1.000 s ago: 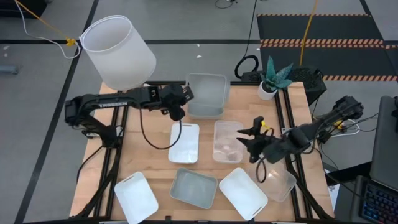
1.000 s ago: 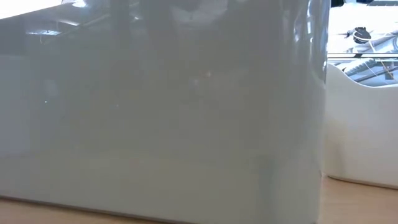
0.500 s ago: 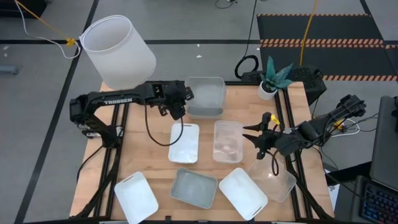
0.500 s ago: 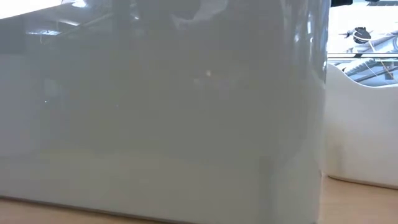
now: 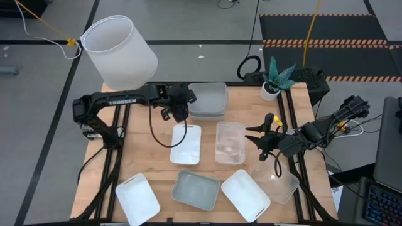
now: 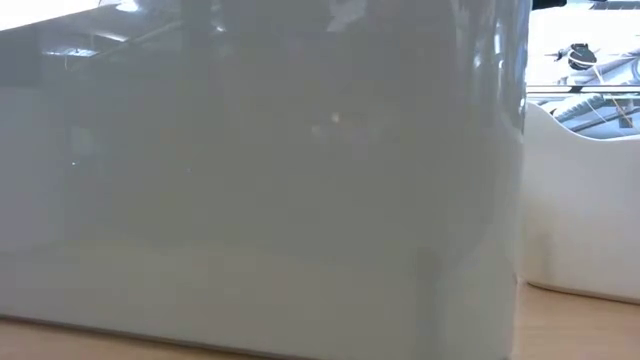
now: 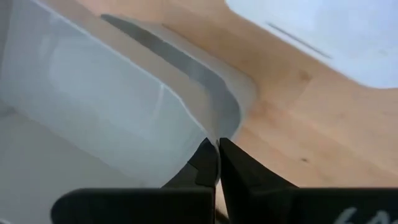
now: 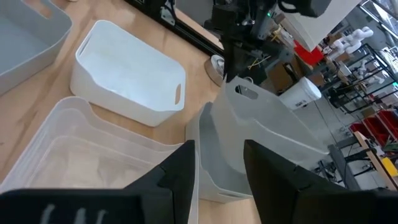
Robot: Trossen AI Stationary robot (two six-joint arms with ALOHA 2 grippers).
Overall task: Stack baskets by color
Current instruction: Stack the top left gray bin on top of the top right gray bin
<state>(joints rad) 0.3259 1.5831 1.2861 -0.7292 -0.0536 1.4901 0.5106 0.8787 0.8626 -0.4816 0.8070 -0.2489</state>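
The left gripper (image 5: 183,110), jaws pinched shut on the near-left rim of the far grey-blue basket (image 5: 208,98), has only a thin corner hold, so the basket could slip or tilt when lifted. The right gripper (image 5: 256,139) hovers part open and empty beside the clear basket (image 5: 230,142) at mid-table and might nudge it

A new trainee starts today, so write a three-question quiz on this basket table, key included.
1. True or false: the left pincer is shut on the rim of the far grey-blue basket.
2. Fill in: the right pincer has its jaws ___.
3. The front basket between two white baskets is: A clear, B grey-blue, C white.
Key: 1 true; 2 open; 3 B.
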